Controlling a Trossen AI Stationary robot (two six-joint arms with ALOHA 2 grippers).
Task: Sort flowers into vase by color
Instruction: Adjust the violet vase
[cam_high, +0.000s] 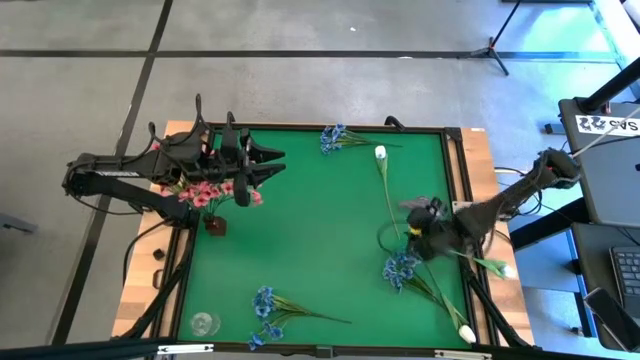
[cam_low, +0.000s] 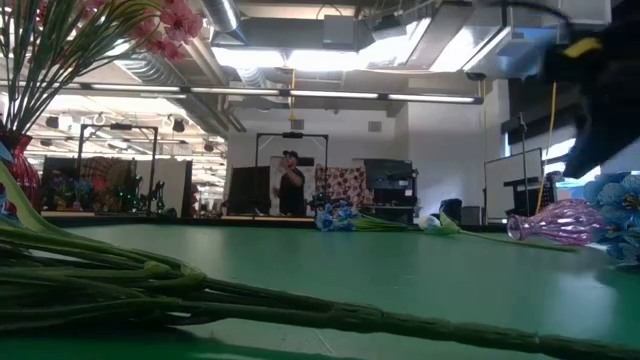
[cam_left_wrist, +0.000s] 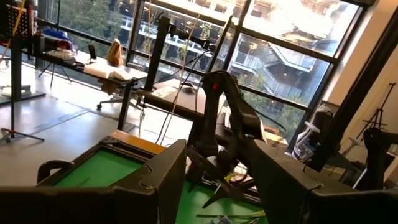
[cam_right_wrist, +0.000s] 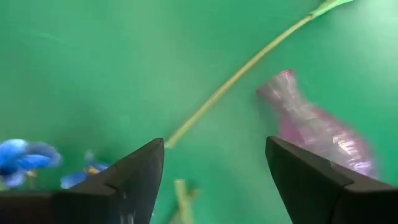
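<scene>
1. Your right gripper (cam_right_wrist: 214, 180) hangs low over the green mat (cam_high: 320, 230) near its right edge, above a pink glass vase (cam_right_wrist: 317, 134) lying on its side with a thin green stem (cam_right_wrist: 239, 74) running just beside it
2. Risk, as a judgement: the toppled vase is round and could roll off line if one finger nudges it first; closing here could also catch that stem by mistake
3. The right gripper's fingers stand wide apart and hold nothing; neither finger touches vase or stem
4. Your left gripper (cam_high: 262, 165) waits near the mat's left edge, raised, fingers partly open and empty
5. Pink flowers (cam_high: 205, 192) already stand in a dark red vase (cam_high: 215, 226) by the left edge
6. Blue flowers lie loose: one sprig (cam_high: 335, 138) at the far edge, one (cam_high: 403, 268) under the right arm, one (cam_high: 268, 305) by the near edge
7. White buds (cam_high: 380, 153) lie toward the right side, another (cam_high: 466, 334) at the near right corner
</scene>
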